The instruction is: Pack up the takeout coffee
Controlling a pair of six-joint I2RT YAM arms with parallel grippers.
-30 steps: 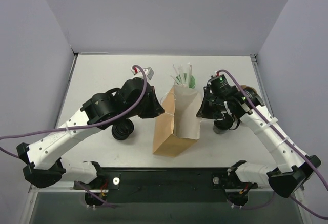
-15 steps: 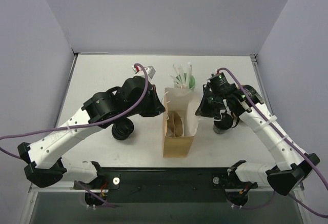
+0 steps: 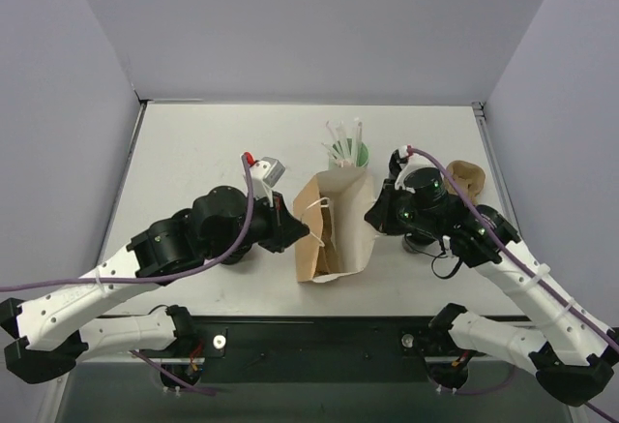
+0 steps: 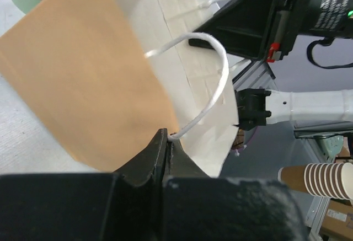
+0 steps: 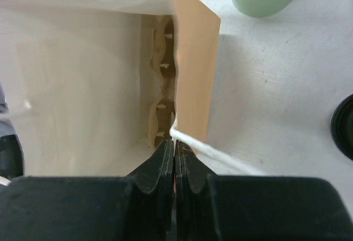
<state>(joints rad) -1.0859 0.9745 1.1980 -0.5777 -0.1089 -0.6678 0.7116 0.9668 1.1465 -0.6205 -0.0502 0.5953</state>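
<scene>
The takeout coffee (image 3: 417, 242) stands on the bench (image 3: 193, 152) outside the bag, mostly hidden beneath the right arm's wrist in the top view. Only a dark sliver of it shows, just to the right of the right pincer (image 3: 372, 218) and a little nearer the arm bases. It sits well apart from the left pincer (image 3: 302, 232), with the whole bag between them. The brown paper bag (image 3: 324, 239) stands open-mouthed between the two pincers, its pale inner walls spread. The left pincer is pressed together on the left cord handle (image 4: 218, 81), whose white loop runs down into the closed fingertips at the bag's rim. The right pincer is likewise pressed together, pinching the right cord handle (image 5: 215, 153) at the opposite rim. Inside the bag, a brown scalloped cardboard piece (image 5: 162, 86) lies against the far end wall; what it is cannot be told. Just behind the bag stands the mint-green cup (image 3: 346, 155), holding white straws (image 3: 340, 137). A black round rim (image 5: 345, 125) shows at the right edge of the right wrist view, too cropped to identify.
</scene>
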